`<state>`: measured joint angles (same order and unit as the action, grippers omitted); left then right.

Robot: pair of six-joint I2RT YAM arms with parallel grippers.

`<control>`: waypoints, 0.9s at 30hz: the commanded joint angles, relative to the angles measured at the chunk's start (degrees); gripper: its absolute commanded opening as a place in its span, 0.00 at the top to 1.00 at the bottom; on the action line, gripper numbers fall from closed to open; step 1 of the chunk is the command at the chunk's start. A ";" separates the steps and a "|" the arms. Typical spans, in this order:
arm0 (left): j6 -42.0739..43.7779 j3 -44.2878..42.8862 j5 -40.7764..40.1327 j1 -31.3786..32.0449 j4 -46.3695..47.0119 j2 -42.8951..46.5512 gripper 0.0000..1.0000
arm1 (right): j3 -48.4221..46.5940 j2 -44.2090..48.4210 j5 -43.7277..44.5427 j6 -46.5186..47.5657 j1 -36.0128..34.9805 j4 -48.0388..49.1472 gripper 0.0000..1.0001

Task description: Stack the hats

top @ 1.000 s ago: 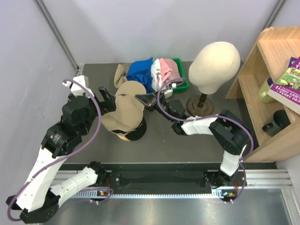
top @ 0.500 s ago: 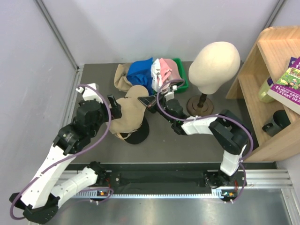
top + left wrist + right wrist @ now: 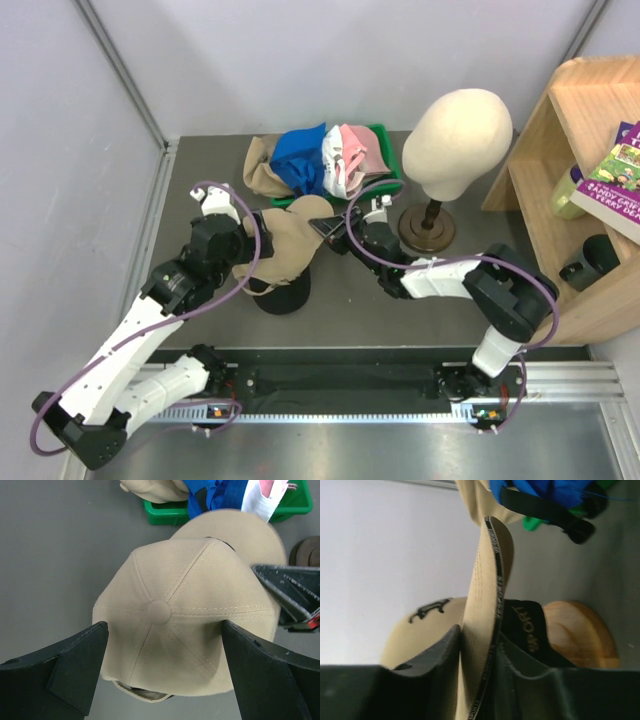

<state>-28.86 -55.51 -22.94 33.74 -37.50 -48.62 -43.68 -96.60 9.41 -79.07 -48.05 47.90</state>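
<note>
Left fingers [image 3: 75,670] are spread wide, one on each side of the tan cap's [image 3: 185,605] crown without touching it. Right fingers [image 3: 435,665] sit close against both faces of its brim [image 3: 487,605]; whether they pinch it or have slackened, I cannot tell. The tan cap rests over a black cap [image 3: 522,625] on the counter [image 3: 50,555], just in front of the green bin [image 3: 170,517]. It looks light and soft, and the crown would likely buckle under a squeeze. The stiff brim is the surest hold.
</note>
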 commanded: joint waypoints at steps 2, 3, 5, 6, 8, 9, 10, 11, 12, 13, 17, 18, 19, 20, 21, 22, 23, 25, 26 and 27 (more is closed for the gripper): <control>-1.28 1.80 -0.26 0.01 2.51 0.89 0.01 | 3.51 4.92 -1.33 3.04 -0.81 -6.06 0.49; -1.28 1.80 -0.35 0.01 2.52 1.07 0.01 | 4.04 5.71 -0.89 3.48 -0.81 -8.06 0.42; -0.59 1.72 0.69 0.01 2.95 1.60 0.01 | 4.48 7.91 -0.53 4.53 -0.55 -9.75 0.29; 0.03 1.63 1.49 0.01 3.48 1.86 0.01 | 4.74 8.52 -0.45 5.49 -0.38 -11.50 0.25; 0.21 1.02 2.45 0.01 4.18 2.21 0.01 | 5.09 10.54 -0.53 6.38 0.15 -12.30 0.18; 0.12 0.58 2.63 0.01 4.27 2.21 0.01 | 5.27 11.16 -0.53 7.34 0.33 -12.74 0.17; 0.21 0.14 2.72 0.01 4.27 2.13 0.01 | 5.36 12.82 -0.62 7.87 0.76 -14.22 0.16; 0.30 -0.39 2.81 0.01 4.27 2.04 0.01 | 5.27 13.45 -0.36 8.57 0.94 -15.11 0.13; 0.73 -1.78 2.81 0.01 4.27 1.86 0.01 | 4.92 14.50 -0.27 10.15 1.12 -16.07 0.12; 0.91 -2.49 2.64 0.01 4.27 1.78 0.01 | 4.75 16.51 0.25 11.03 1.64 -18.43 0.11; 2.49 -7.33 0.71 0.01 4.01 0.90 0.01 | 3.43 22.58 2.36 15.34 3.49 -26.68 0.08; 3.45 -8.38 0.01 0.01 3.75 0.64 0.01 | 3.34 23.90 2.89 17.09 3.84 -28.37 0.07; 4.07 -10.65 -0.96 0.01 3.66 -0.24 0.01 | 3.17 26.35 3.68 17.97 4.71 -29.87 0.07; 4.60 -11.72 -1.49 0.01 3.57 -0.68 0.01 | 3.25 27.59 4.03 18.77 5.24 -32.41 0.07; 5.91 -12.86 -2.10 0.01 3.92 -1.03 0.01 | 3.16 28.73 4.30 20.60 5.60 -33.56 0.07; 6.79 -14.53 -3.07 0.01 4.36 -2.34 0.01 | 2.82 30.75 4.91 21.49 6.38 -35.14 0.07; 7.85 -15.41 -3.25 -0.07 5.14 -3.14 0.01 | 2.03 31.72 5.26 22.46 6.83 -36.46 0.07; 11.36 -16.82 -3.34 0.01 7.60 -6.55 0.01 | 0.88 33.92 6.14 25.62 8.05 -40.07 0.07; 12.59 -18.66 -3.17 -0.07 8.40 -8.05 0.01 | -0.34 34.63 6.23 26.59 8.41 -40.86 0.07; 14.34 -19.63 -2.82 -0.07 9.27 -9.81 0.01 | -0.87 35.16 6.50 27.90 8.76 -42.61 0.07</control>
<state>-21.71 -70.74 -24.71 33.78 -34.00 -52.90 -39.68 -64.84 13.28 -58.54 -41.01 12.56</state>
